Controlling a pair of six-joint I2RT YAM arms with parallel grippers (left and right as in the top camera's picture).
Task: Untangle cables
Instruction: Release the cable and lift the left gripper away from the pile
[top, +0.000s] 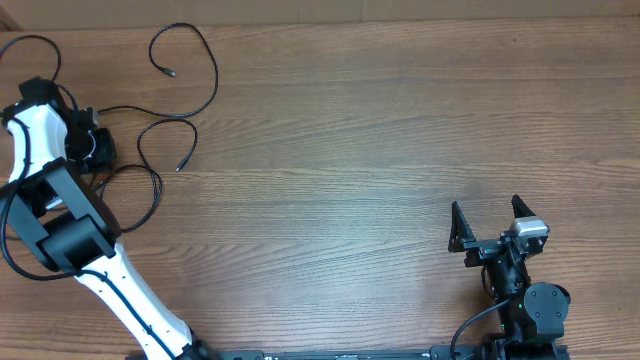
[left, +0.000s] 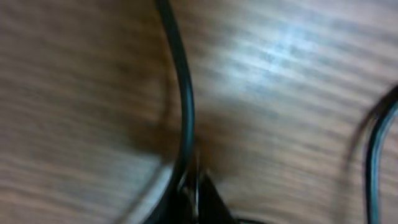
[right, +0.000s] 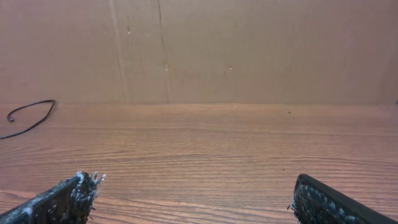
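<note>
Your left arm (top: 120, 280) has glossy white shells along its long links and boxy black housings at the joints. The left end effector (top: 95, 148) at its tip is plain black. Your right arm (top: 535, 305) is black all over, with a round joint housing, a small silver-grey block (top: 527, 229) at the wrist and a thin dark cable (top: 470, 328) curving from its base. The right end effector (top: 486, 205) has two tapered black fingers (right: 62, 199), whose pads look rough and frayed in the wrist camera.
</note>
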